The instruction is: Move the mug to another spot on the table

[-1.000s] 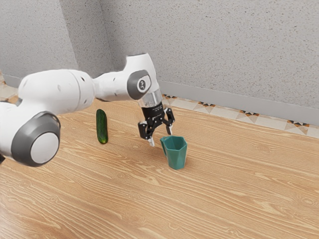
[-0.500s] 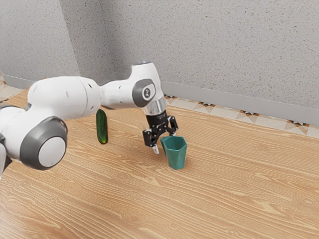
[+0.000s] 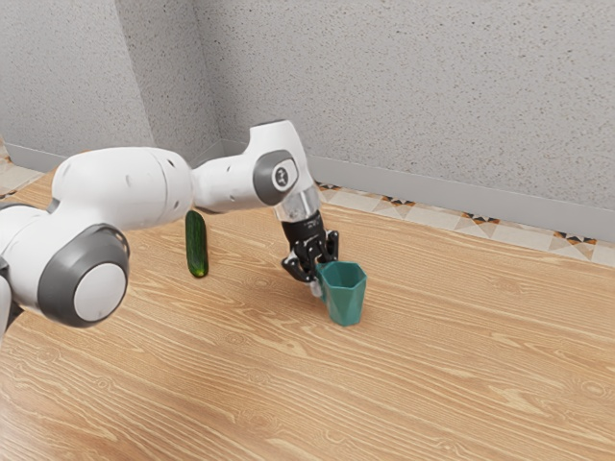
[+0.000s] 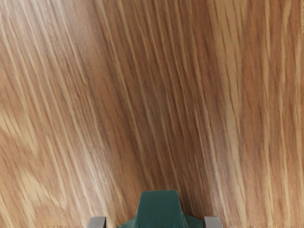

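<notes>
The tool [image 3: 315, 276] grips the mug [image 3: 344, 293] by its side facing the exterior view's left; the mug's body lies rightward, with bare tabletop [image 3: 461, 365] beyond

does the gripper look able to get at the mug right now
Probably yes: the gripper is right at the rim of the mug, with nothing between them, and the cucumber lies well apart, out of the way.

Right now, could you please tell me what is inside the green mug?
Inside the mug I can see its teal inner wall just below the rim, and nothing else. Its floor is hidden behind the near wall.
</notes>
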### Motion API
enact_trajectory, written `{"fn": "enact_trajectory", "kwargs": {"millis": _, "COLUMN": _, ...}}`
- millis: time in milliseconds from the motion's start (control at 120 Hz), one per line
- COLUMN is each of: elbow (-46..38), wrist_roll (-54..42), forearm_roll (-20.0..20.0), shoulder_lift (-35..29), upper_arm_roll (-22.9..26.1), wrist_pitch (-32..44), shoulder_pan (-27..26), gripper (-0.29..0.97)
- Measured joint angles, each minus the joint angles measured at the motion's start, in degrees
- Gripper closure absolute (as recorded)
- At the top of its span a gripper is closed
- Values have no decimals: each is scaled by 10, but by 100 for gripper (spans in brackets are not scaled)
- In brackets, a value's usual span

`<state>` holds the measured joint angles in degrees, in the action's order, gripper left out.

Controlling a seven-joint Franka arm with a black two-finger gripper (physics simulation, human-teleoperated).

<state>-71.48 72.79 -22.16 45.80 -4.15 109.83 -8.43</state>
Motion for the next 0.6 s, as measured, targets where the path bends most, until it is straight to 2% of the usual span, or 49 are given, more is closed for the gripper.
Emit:
{"fn": "enact_trajectory", "kwargs": {"millis": 267, "elbow": -29, "wrist_roll": -1, "forearm_roll": -65, "shoulder_lift": -31, "upper_arm_roll": 7, "wrist_pitch": -3, "shoulder_pan": 12, "gripper": 65}}
{"fn": "enact_trajectory", "kwargs": {"millis": 458, "elbow": -150, "wrist_roll": -22, "forearm_roll": -131, "shoulder_lift": -121, "upper_arm_roll": 3, "wrist_pitch": 27, "shoulder_pan": 9, "gripper": 71}}
{"fn": "enact_trajectory", "kwargs": {"millis": 600, "elbow": -261, "wrist_roll": -37, "forearm_roll": -152, "shoulder_lift": -194, "upper_arm_roll": -7, "wrist_pitch": 54, "shoulder_pan": 12, "gripper": 75}}
